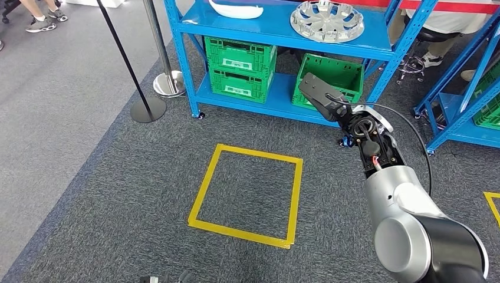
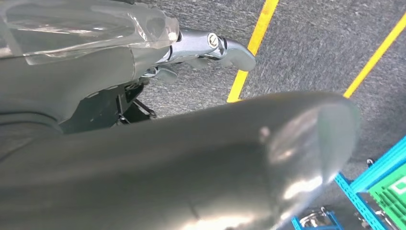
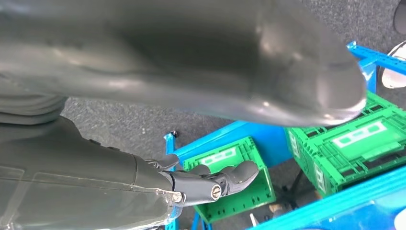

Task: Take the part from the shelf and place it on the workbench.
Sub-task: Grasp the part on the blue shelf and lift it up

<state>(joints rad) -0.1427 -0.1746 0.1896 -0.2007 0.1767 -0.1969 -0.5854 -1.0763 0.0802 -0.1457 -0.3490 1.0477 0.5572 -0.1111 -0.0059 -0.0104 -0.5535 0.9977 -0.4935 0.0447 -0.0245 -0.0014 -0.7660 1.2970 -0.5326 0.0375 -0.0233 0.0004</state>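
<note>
Standing around: a blue shelf [image 1: 277,28] stood far across the grey carpet, its top board carrying a silver hubcap [image 1: 326,21] at the right and a white curved part [image 1: 236,9] at the left.
Lower board: two stacked green crates [image 1: 240,68] sat left of an open green crate [image 1: 330,79].
Floor: a yellow tape square [image 1: 246,194] lay on the carpet near the robot, in front of the shelf; two stanchion posts with round bases [image 1: 156,94] stood left of the shelf.
Further off: a second blue rack [image 1: 466,112] with another green crate [image 1: 488,112] stood at the far right; a person's shoes [image 1: 41,23] showed at the far left.
In the way: the shelf's blue uprights flanked the top board, and nothing lay between the arm and the shelf front.
Right arm: it reached forward from the near right, the right robot hand [image 1: 318,94] dark, raised before the open green crate; in the right wrist view its fingers [image 3: 230,177] lay stretched out, holding nothing.
Left robot hand [image 2: 206,48]: it hung over the carpet near the yellow tape, fingers loosely apart and holding nothing.
Task part: the hubcap lay flat on the top board, farther but lower than the right robot hand, well apart from it.
</note>
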